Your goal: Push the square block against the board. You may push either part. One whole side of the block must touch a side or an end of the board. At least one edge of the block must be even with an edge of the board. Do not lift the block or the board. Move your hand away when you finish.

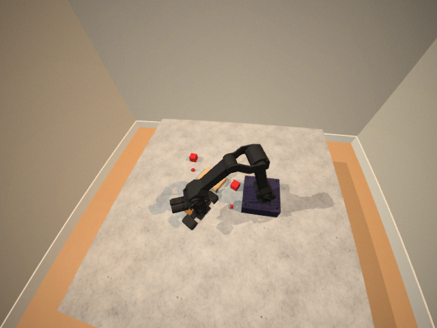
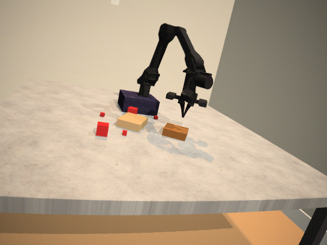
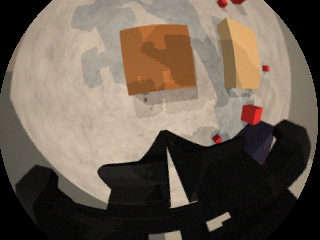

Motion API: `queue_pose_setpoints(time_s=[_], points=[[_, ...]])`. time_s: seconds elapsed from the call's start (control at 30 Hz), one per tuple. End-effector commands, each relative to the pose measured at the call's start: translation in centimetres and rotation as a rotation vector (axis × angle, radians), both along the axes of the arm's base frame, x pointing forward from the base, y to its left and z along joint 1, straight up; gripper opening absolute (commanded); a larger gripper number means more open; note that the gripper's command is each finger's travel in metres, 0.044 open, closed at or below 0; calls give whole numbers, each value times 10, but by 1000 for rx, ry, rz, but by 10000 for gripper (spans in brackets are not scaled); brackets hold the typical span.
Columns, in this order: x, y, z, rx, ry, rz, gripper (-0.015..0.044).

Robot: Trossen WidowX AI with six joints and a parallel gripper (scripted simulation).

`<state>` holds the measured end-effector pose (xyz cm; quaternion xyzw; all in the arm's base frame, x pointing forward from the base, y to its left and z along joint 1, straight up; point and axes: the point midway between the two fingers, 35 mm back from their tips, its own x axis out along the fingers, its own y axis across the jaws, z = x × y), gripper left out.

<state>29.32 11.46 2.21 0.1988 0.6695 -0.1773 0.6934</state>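
Observation:
The square block (image 1: 188, 212) (image 2: 174, 131) (image 3: 157, 60) is orange-brown and lies flat on the table. The board (image 1: 219, 184) (image 2: 132, 121) (image 3: 247, 55) is light tan and also lies flat. A clear gap of table separates the two, so they do not touch. My gripper (image 2: 183, 116) (image 3: 163, 134) is shut and empty, with its pointed tips together. The tips hang above the table on the robot-base side of the block, clear of both parts. In the top view the arm and hand hide part of the board and most of the block.
A large red cube (image 1: 235, 184) (image 2: 132, 109) (image 3: 251, 114) stands between the board and the dark purple base (image 1: 250, 194) (image 2: 139, 105). Another large red cube (image 1: 193, 157) (image 2: 102, 129) stands beyond the board. Small red cubes (image 1: 231, 206) (image 2: 156, 117) (image 3: 216, 138) lie around.

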Motion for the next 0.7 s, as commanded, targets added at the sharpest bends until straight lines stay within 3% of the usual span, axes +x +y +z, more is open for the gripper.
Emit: queue_pose_setpoints(time_s=[0.0, 0.47, 0.67], points=[[2, -1, 0, 0, 0, 0, 0], [137, -87, 10, -17, 1, -5, 0], [148, -100, 6, -19, 1, -6, 0]])
